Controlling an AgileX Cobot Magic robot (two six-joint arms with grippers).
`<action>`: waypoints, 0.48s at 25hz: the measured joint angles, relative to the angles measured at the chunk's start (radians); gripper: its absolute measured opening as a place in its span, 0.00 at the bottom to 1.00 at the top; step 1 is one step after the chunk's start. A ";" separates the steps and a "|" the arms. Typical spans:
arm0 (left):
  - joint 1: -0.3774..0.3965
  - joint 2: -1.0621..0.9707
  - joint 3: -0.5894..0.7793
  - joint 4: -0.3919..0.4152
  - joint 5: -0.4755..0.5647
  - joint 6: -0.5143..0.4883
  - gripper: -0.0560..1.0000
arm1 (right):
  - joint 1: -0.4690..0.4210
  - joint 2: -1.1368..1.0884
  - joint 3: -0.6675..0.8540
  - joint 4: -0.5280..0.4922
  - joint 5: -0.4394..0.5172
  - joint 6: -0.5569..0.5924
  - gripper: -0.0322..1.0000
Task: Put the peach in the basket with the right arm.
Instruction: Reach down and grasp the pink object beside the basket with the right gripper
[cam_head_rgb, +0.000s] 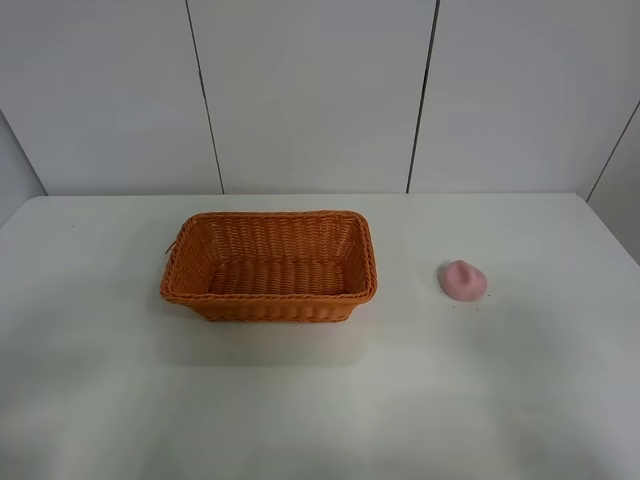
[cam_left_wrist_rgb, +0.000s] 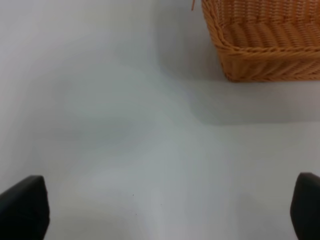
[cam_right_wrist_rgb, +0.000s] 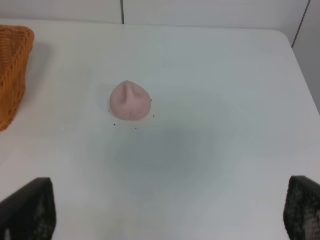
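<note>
The pale pink peach (cam_head_rgb: 463, 280) lies on the white table to the right of the orange-brown wicker basket (cam_head_rgb: 270, 265). Nothing is inside the basket. No arm shows in the exterior high view. In the right wrist view the peach (cam_right_wrist_rgb: 130, 101) rests some way ahead of my right gripper (cam_right_wrist_rgb: 170, 212), whose two black fingertips (cam_right_wrist_rgb: 27, 207) stand far apart with nothing between them; the basket's corner (cam_right_wrist_rgb: 12, 75) shows at the edge. My left gripper (cam_left_wrist_rgb: 165, 212) is open too, over bare table, with the basket (cam_left_wrist_rgb: 265, 40) ahead of it.
The white table (cam_head_rgb: 320, 400) ends at a pale panelled wall (cam_head_rgb: 310, 90) behind the basket. Its right edge (cam_right_wrist_rgb: 300, 65) runs well beyond the peach. A few tiny dark specks dot the surface around the peach.
</note>
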 joint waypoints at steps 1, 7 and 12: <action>0.000 0.000 0.000 0.000 0.000 0.000 0.99 | 0.000 0.000 0.000 0.000 0.000 0.000 0.71; 0.000 0.000 0.000 0.000 0.000 0.000 0.99 | 0.000 0.000 0.000 0.000 0.000 0.000 0.71; 0.000 0.000 0.000 0.000 0.000 0.000 0.99 | 0.000 0.164 -0.037 0.007 0.000 0.000 0.71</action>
